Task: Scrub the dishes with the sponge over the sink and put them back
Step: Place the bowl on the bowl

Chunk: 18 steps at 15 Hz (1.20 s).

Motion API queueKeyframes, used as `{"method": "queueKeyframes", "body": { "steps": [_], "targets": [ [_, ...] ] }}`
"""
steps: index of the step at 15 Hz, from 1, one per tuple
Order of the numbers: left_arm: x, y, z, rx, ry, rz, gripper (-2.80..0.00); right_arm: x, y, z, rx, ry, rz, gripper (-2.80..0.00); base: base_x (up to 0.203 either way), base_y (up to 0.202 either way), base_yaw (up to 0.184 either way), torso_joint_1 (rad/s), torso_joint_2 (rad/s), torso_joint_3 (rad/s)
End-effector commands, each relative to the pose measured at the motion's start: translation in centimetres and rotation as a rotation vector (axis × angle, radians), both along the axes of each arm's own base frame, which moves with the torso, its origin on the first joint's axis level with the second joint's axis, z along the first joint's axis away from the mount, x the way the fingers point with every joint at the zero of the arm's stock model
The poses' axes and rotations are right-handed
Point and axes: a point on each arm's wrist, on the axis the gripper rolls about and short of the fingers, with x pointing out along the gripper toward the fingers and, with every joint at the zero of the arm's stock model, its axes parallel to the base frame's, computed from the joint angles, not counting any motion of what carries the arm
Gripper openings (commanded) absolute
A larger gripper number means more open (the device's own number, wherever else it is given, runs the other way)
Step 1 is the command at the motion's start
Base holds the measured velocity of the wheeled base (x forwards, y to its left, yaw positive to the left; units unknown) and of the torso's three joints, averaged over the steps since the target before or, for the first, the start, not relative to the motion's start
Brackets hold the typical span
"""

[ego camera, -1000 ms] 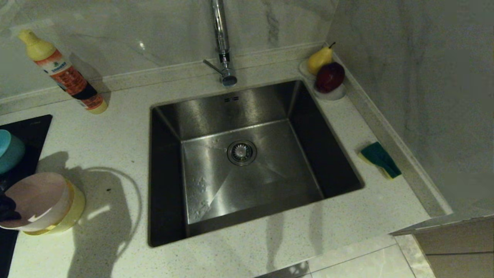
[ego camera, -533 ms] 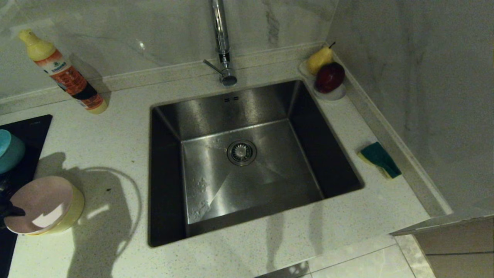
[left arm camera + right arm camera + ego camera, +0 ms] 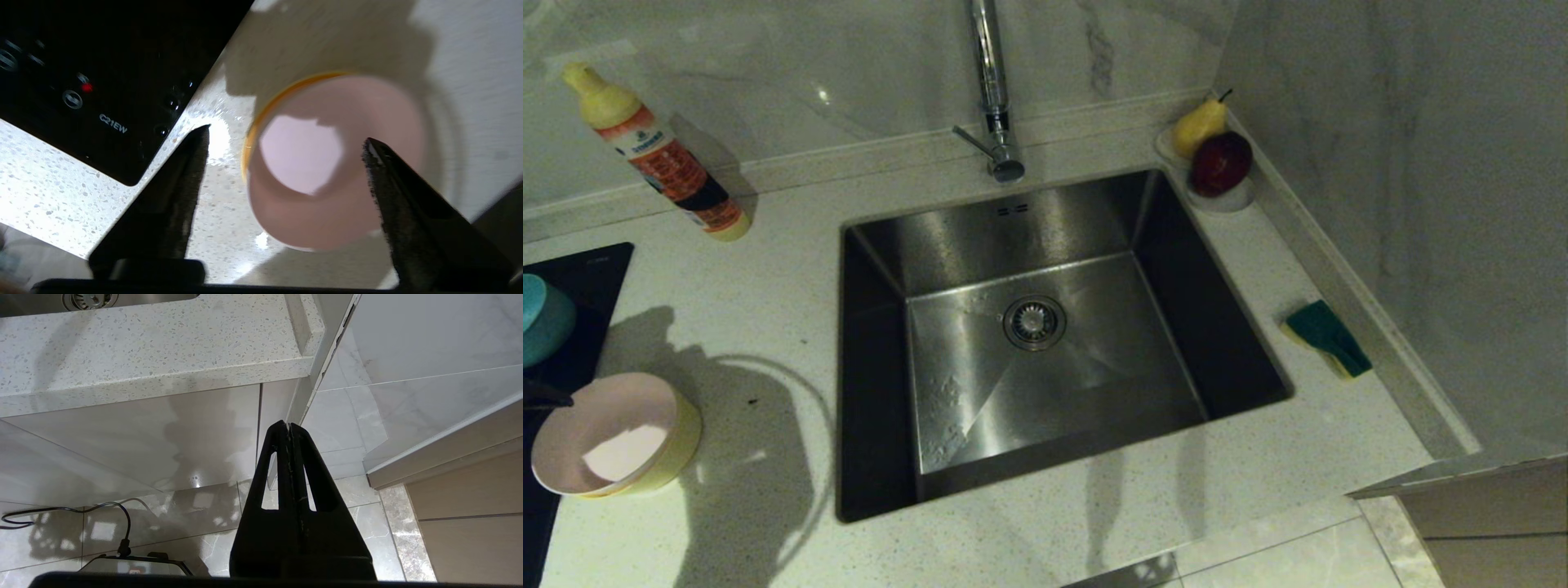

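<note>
Left gripper (image 3: 286,136): at the near-left of the counter, directly above the stacked bowls; fingers spread wide and holding nothing, one finger over bare counter, the other over the far side of the pink rim. In the head view only a dark tip shows at the left edge.
Pink bowl (image 3: 605,435): upright, nested inside the yellow bowl (image 3: 678,445), resting on the counter (image 3: 768,286) just beside the black stove top (image 3: 580,269).
Step in hand: judged to be the put-back of the pink bowl; it sits free of the fingers, so the release looks complete.
Right gripper (image 3: 289,428): parked below the counter edge, pointing at the cabinet front and floor, fingers pressed together, empty.
Next move: judged to call for lifting the left gripper clear without clipping the pink rim; the blue bowl (image 3: 543,318) lies close by on the stove top at the left edge.
Sink (image 3: 1045,327): middle distance, empty apart from the drain strainer (image 3: 1035,322); nothing is over it.
Sponge (image 3: 1327,337): on the counter right of the sink, green side up, well apart from both grippers.
Obstructions: tap (image 3: 992,90) stands behind the sink; detergent bottle (image 3: 658,155) leans at the far left; fruit dish (image 3: 1217,196) with a pear and a red fruit occupies the far right corner. None blocks the bowls.
</note>
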Motion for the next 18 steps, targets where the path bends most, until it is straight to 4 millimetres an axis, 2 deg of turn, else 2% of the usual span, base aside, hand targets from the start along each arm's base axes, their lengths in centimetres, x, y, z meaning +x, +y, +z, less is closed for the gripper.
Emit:
{"method": "queueKeyframes", "body": {
  "steps": [1,3,4,9,13,18],
  "targets": [
    [-1.0,-0.8,1.8,0.05,-0.059,0.015,0.0,0.0,0.0,0.0,0.0,0.0,0.002,-2.8,0.0,0.0,0.0,0.0,0.0,0.0],
    [-1.2,-0.5,2.1,0.075,-0.04,0.071,0.0,0.0,0.0,0.0,0.0,0.0,0.002,-2.8,0.0,0.0,0.0,0.0,0.0,0.0],
    [-1.1,-0.3,2.0,0.081,-0.028,0.104,-2.8,0.0,0.0,0.0,0.0,0.0,0.002,-2.8,0.0,0.0,0.0,0.0,0.0,0.0],
    [0.8,1.8,2.9,0.055,-0.028,0.252,-2.8,0.0,0.0,0.0,0.0,0.0,0.002,-2.8,0.0,0.0,0.0,0.0,0.0,0.0],
    [3.8,4.7,2.8,0.007,-0.022,0.33,-2.8,0.0,0.0,0.0,0.0,0.0,0.0,-2.8,0.0,0.0,0.0,0.0,0.0,0.0],
    [6.2,6.8,3.4,-0.103,-0.049,0.43,-2.8,0.0,0.0,0.0,0.0,0.0,0.0,-2.8,0.0,0.0,0.0,0.0,0.0,0.0]
  ]
}}
